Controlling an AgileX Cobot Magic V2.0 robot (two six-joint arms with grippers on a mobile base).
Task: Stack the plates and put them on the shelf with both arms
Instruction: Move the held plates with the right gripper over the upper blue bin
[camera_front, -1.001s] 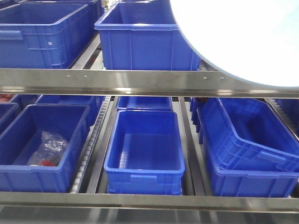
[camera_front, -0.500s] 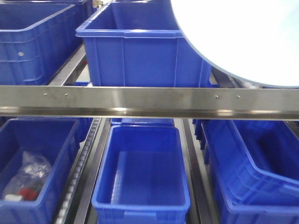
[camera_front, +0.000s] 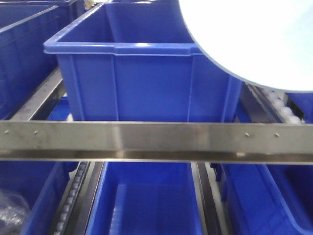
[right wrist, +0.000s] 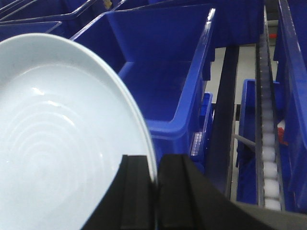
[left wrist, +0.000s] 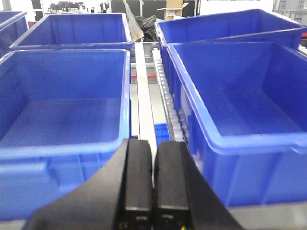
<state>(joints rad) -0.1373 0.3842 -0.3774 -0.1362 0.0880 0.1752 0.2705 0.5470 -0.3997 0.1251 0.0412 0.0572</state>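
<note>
my right gripper (right wrist: 156,191) was clamped on the rim of a white plate (right wrist: 57,143), its two black fingers (right wrist: 136,191) pinching the edge, with the plate's glossy hollow spreading out to the left of them. i could not tell whether one plate or two sat in that grip. beyond the plate stood a deep blue bin (right wrist: 163,72), and to the right a roller rail (right wrist: 268,158) ran away along the shelf. my left gripper (left wrist: 153,187) was closed with nothing between its pads, poised over the gap between two blue bins (left wrist: 62,105). in the front view the plate (camera_front: 254,39) hung at the upper right, above the steel bar (camera_front: 156,142) of the shelf and overlapping the big bin (camera_front: 142,78) behind it.
</note>
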